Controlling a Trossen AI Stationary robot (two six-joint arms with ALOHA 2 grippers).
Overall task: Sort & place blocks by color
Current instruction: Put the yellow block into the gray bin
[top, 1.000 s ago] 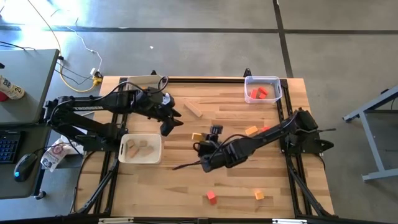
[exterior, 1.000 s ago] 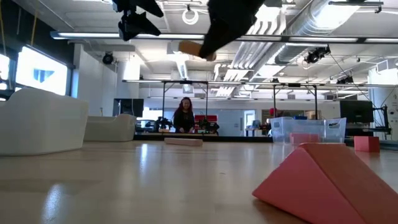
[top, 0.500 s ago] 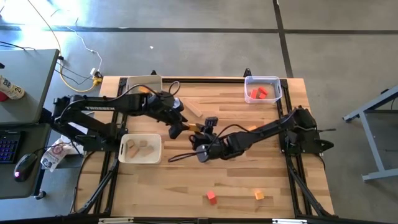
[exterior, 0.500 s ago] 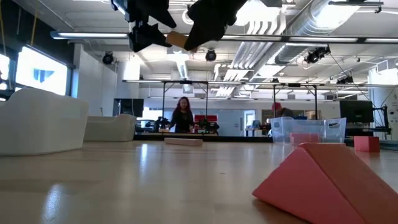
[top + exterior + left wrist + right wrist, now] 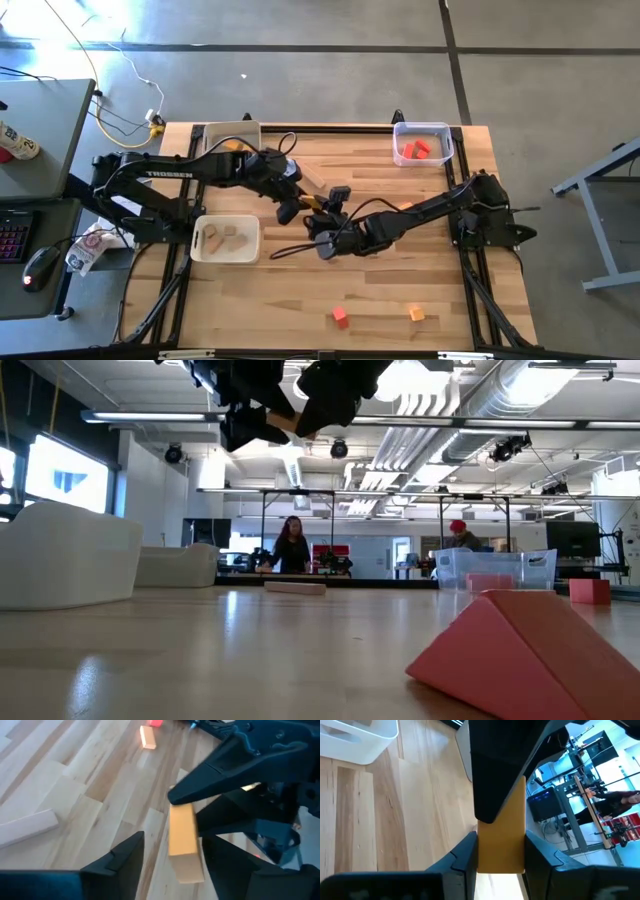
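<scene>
- Nearest the low camera, a red wedge block (image 5: 520, 650) lies flat on the table (image 5: 300, 300), apart from both arms.
- In the high view, a small red cube (image 5: 341, 317) and an orange cube (image 5: 417, 314) sit near the front edge, well apart from each other.
- Mid-table, raised above the surface, the right gripper (image 5: 501, 851) has its fingers pressed against both sides of an orange block (image 5: 502, 830). The block stands out beyond the fingertips.
- The left gripper (image 5: 170, 852) meets it from the other side. Its fingers stand spread, one on each side of the same orange block (image 5: 184, 842). Whether they touch it cannot be told.
- In the high view the two grippers meet just beside each other at table centre, left (image 5: 291, 205) and right (image 5: 325, 205).
- A white bin (image 5: 198, 245) at the left holds several plain wood blocks (image 5: 226, 236).
- A plain wood plank (image 5: 315, 178) lies flat beyond the grippers; the left wrist view shows it (image 5: 27, 827) resting on the boards.
- An orange piece (image 5: 404, 209) lies partly hidden beside the right arm.
- At the far right corner, a clear bin (image 5: 400, 133) holds red blocks (image 5: 417, 149).
- At the far left corner stands another pale bin (image 5: 215, 131), with an orange piece (image 5: 231, 146) at its near edge.
- Beyond the table, the low view shows a person (image 5: 291, 547) and a second person in a red cap (image 5: 460, 536).
</scene>
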